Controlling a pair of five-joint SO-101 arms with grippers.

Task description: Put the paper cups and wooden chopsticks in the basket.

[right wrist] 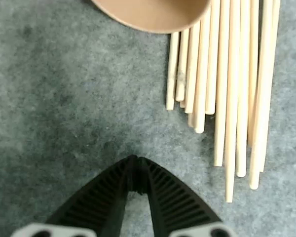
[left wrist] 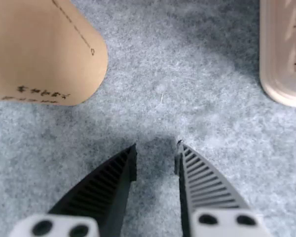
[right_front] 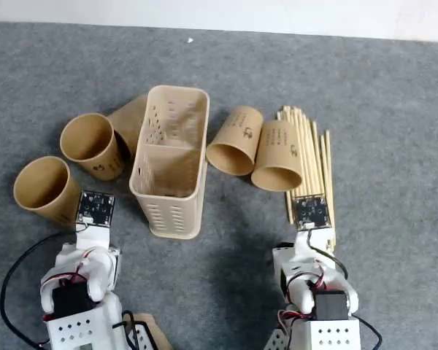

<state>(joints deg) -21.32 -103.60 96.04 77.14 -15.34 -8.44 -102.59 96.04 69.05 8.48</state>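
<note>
A beige perforated basket point(right_front: 168, 164) stands mid-table with its opening up. Several brown paper cups lie on their sides: two left of it point(right_front: 44, 189) point(right_front: 93, 146), one behind point(right_front: 129, 120), two to its right point(right_front: 236, 140) point(right_front: 279, 154). A bundle of wooden chopsticks point(right_front: 312, 157) lies partly under the rightmost cup. My left gripper point(left wrist: 156, 150) hangs open over bare carpet, between a cup point(left wrist: 39, 49) and the basket's corner point(left wrist: 286, 59). My right gripper point(right wrist: 138, 160) is shut and empty, just short of the chopsticks' ends point(right wrist: 227, 89) and a cup rim point(right wrist: 153, 12).
Grey carpet point(right_front: 226, 248) covers the table. Both arm bases sit at the near edge, the left arm point(right_front: 80, 292) and the right arm point(right_front: 314, 292). A pale wall strip point(right_front: 277, 14) runs along the far side.
</note>
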